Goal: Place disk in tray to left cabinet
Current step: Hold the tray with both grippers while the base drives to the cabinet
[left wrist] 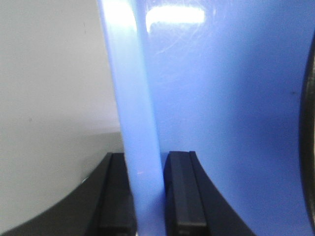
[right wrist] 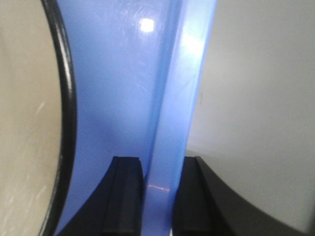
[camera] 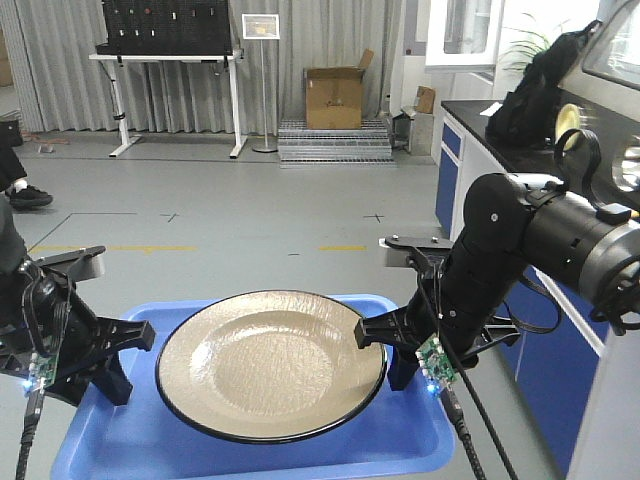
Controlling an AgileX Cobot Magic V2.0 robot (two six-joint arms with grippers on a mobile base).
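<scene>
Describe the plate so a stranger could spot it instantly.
Find the bright blue tray low in the front view. The disk lies in it: round, shallow, glossy tan with a thin black rim, the only thing in the tray.

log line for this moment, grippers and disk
left gripper: shut on tray rim | right gripper: shut on tray rim | disk: lying in tray

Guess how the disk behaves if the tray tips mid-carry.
Likely slides: the disk looks glossy and lies loose on the smooth tray; only the low rim would stop it. Probably rigid and breakable if it drops, judging by the glazed sheen. Unlikely to roll, since it sits flat.
</scene>
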